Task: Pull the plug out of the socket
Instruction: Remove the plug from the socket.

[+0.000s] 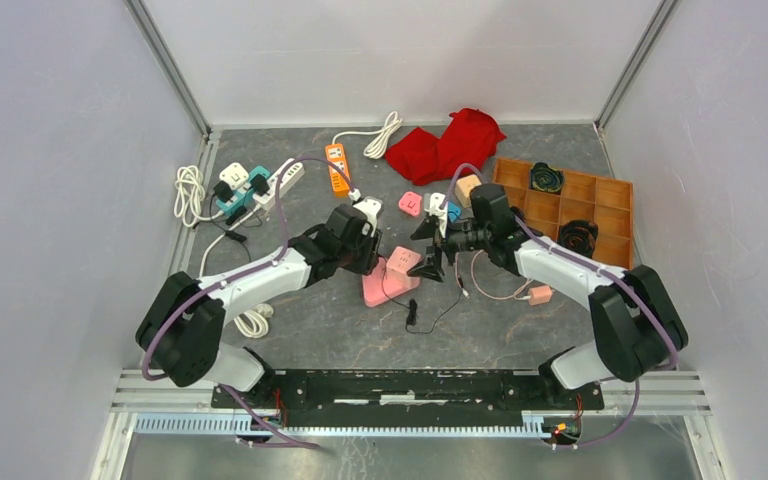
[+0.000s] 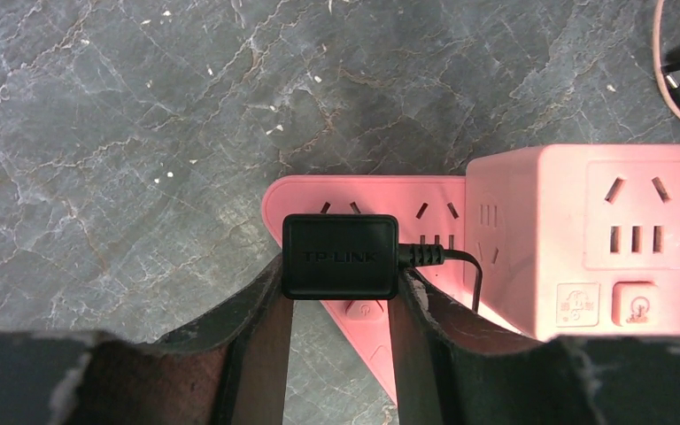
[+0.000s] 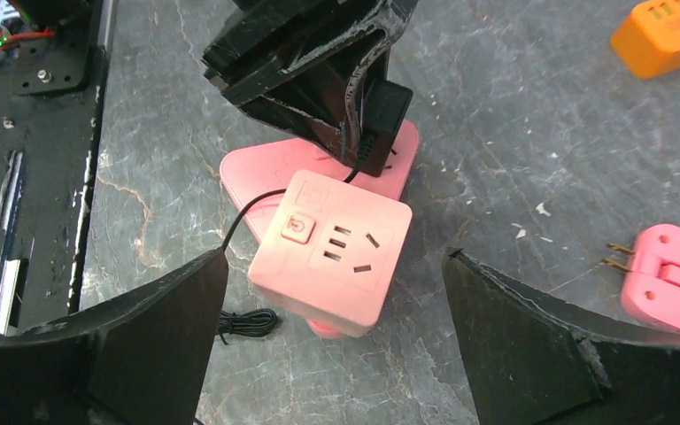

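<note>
While left claw (image 2: 340, 285) clamps black plug (image 2: 340, 255) on pink socket (image 2: 381, 193), right claw (image 3: 330, 261) gapes wide.

Black TP-LINK plug (image 2: 340, 256), seated in flat pink triangular socket (image 2: 319, 190), thin black cord (image 2: 462, 261) trailing from its side

adapter plug (image 2: 340, 255) sat on the flat socket base (image 2: 305, 197) mid table (image 1: 340, 330), left gripper (image 2: 340, 283) pinching both its sides, cube socket (image 2: 584, 248) on that same base just right of it, right gripper (image 3: 335, 257) spread wide either side of the cube, divided tray (image 1: 605, 195) way off right
</note>
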Robot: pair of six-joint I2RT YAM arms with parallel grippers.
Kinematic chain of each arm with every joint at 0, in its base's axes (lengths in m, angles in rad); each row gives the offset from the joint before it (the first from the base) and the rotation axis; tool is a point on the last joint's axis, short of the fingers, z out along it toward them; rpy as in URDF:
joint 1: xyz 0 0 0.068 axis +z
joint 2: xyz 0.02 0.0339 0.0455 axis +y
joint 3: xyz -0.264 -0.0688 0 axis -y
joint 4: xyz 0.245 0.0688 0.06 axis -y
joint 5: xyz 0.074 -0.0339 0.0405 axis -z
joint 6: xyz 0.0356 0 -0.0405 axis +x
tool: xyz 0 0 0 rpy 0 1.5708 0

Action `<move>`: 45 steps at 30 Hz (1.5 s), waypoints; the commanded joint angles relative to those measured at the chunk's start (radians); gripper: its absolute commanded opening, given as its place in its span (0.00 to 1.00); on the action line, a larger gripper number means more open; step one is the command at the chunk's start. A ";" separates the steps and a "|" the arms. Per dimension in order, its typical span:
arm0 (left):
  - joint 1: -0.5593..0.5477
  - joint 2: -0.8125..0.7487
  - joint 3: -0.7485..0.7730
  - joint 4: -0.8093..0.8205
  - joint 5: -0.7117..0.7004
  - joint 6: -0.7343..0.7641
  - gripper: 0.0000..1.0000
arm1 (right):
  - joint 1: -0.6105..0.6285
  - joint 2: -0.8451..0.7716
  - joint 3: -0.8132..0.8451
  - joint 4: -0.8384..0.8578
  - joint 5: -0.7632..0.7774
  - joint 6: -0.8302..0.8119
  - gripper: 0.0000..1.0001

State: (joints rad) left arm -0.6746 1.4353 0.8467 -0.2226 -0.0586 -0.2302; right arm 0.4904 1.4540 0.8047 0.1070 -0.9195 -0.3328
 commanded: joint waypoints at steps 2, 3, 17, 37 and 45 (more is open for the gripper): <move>-0.039 -0.019 0.014 0.112 -0.079 -0.067 0.08 | 0.045 0.047 0.071 -0.102 0.068 -0.087 0.98; -0.043 -0.016 0.014 0.116 -0.081 -0.069 0.08 | 0.050 0.048 0.071 -0.103 0.075 -0.091 0.98; -0.071 -0.017 0.018 0.138 -0.073 -0.096 0.08 | 0.107 0.095 0.064 -0.063 0.216 -0.112 0.83; -0.072 -0.170 -0.029 0.242 -0.095 -0.208 0.04 | 0.171 0.178 0.111 -0.101 0.427 -0.082 0.10; -0.096 -0.148 -0.036 0.247 -0.063 -0.245 0.04 | 0.189 0.222 0.131 -0.136 0.462 -0.077 0.08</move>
State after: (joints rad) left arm -0.7345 1.3384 0.7677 -0.1890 -0.2333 -0.3378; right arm 0.6689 1.6260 0.9043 0.0124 -0.5518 -0.4160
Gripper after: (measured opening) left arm 0.466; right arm 0.693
